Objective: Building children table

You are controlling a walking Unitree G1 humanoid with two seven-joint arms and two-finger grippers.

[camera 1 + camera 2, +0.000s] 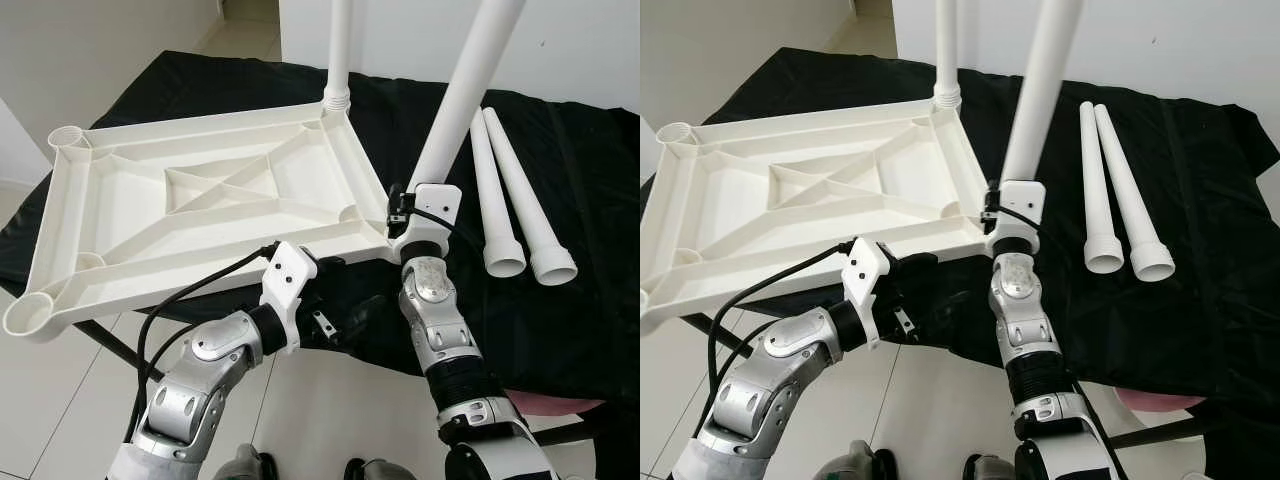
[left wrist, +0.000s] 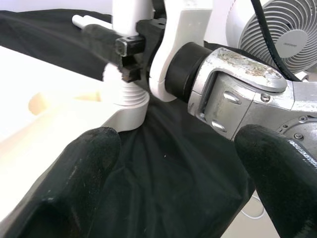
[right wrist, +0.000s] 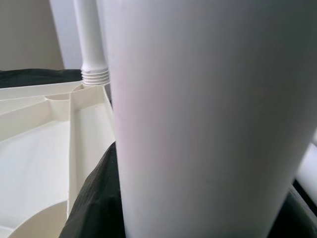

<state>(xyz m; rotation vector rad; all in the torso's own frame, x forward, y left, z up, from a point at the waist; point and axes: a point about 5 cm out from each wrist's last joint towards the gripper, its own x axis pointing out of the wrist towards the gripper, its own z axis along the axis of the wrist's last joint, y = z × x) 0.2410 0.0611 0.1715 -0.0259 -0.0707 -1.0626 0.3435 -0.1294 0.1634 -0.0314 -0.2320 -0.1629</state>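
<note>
Screwing in the second leg [image 1: 468, 95] now: the right gripper [image 1: 398, 213] is pinching it just above its threaded end, at the near corner socket of the upturned tabletop [image 1: 200, 215] lying on the black-draped desk [image 1: 590, 180]. One leg [image 1: 340, 50] already stands in the tabletop's far corner. The left gripper [image 2: 173, 183] hovers by the tabletop's near edge, fingers spread, holding nothing. Two spare legs [image 1: 510, 195] lie beside the tabletop. Next up, I'd judge: twisting this leg home while the tabletop is steadied.

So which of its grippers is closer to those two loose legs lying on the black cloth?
The right gripper, clamped on a standing leg beside them. The left gripper sits farther away, by the tabletop's near edge.
</note>
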